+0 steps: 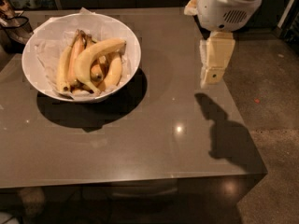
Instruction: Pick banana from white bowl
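Note:
The white bowl point(126, 34), lined with crumpled white paper, stands at the table's far left. Several bananas lie in it. The banana point(93, 55), the longest and strongly curved, pale yellow, lies on top of the shorter ones, with one end pointing right. My gripper point(212, 73) hangs from the white arm head over the table's right side, well to the right of the bowl and above the surface. It holds nothing.
The grey-brown table point(140, 139) ends at a right edge just past the gripper's shadow and at a front edge below. A dark object point(14, 24) stands behind the bowl at the far left. Speckled floor point(275, 101) lies to the right.

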Tool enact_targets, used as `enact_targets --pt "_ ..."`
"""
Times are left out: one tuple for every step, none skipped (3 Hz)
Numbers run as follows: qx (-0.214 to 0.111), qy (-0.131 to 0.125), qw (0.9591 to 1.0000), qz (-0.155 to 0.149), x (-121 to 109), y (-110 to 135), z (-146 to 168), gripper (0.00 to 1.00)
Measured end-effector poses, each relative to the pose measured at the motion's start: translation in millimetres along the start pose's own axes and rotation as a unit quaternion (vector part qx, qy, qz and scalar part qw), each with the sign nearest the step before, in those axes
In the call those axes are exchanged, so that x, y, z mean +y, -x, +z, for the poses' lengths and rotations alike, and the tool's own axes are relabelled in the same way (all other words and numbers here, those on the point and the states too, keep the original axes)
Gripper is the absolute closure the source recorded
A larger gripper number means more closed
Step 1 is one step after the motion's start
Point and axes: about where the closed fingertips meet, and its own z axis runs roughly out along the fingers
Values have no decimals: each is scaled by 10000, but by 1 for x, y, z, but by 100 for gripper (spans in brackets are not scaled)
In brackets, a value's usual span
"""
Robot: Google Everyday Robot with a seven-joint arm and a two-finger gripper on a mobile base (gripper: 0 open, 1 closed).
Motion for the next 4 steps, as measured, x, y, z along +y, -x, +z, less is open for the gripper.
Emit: enact_targets --pt "-55 7 9998 -217 -23 20 6 0" --pt "-79 -49 9997 -232 -25 23 3 0" --pt "-98 -175 9990 -409 -42 36 13 0" --pt "-61 -164 9968 -777 -65 56 31 0"
